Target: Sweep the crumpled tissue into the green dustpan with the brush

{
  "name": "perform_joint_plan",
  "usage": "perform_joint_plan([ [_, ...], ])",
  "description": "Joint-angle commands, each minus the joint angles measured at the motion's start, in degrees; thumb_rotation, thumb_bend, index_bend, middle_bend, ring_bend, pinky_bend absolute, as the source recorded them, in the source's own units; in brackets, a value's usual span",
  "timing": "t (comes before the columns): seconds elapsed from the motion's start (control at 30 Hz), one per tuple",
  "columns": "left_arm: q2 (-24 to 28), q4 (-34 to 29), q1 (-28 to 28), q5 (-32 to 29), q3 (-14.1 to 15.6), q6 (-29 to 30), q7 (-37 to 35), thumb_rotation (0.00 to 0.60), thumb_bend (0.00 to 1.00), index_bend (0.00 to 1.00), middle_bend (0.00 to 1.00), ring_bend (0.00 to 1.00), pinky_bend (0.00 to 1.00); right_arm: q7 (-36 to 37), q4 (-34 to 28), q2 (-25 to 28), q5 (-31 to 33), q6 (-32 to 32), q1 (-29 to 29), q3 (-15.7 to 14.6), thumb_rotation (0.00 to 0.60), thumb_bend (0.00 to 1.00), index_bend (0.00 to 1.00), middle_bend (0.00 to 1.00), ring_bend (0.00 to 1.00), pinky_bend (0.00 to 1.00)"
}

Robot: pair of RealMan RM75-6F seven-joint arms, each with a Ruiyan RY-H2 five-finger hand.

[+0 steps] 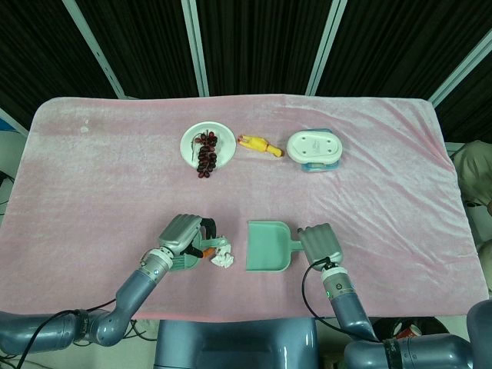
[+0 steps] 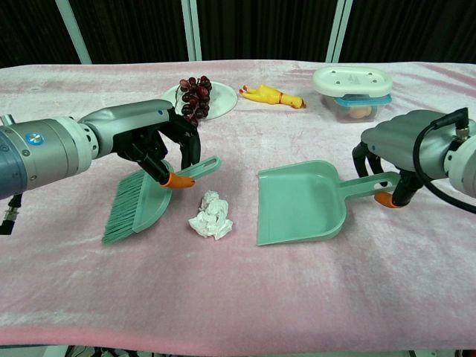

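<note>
While the left hand [image 2: 152,145] is gripping the green bristled plastic brush [image 2: 141,197], the crumpled white tissue [image 2: 210,216] is lying just beside its handle; the right hand [image 2: 394,160] is holding the green plastic dustpan [image 2: 301,202] by its handle.

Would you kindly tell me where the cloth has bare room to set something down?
Bare cloth spans the middle band between the grape plate row and the dustpan, plus both far corners. It is crowded near the front, where the brush, tissue and dustpan sit together.
</note>
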Motion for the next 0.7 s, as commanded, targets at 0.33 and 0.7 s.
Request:
perform_joint_plan([
  [0.33, 0.8, 0.5, 0.4, 1.5, 0.2, -0.5, -2.6, 0.600, 0.36, 0.65, 0.67, 0.91, 1.00, -1.1, -0.9, -0.2, 0.0, 1.6, 0.0, -1.1, 0.600, 0.47, 0.69, 0.69, 0.71, 0.81],
  [0.7, 0.5, 1.5, 0.4, 5.9, -0.4, -2.4, -8.6, 0.600, 0.36, 0.65, 0.67, 0.91, 1.00, -1.7, -1.0, -0.6, 0.5, 2.1, 0.3, -1.2, 0.600, 0.47, 0.69, 0.69, 0.71, 0.81],
])
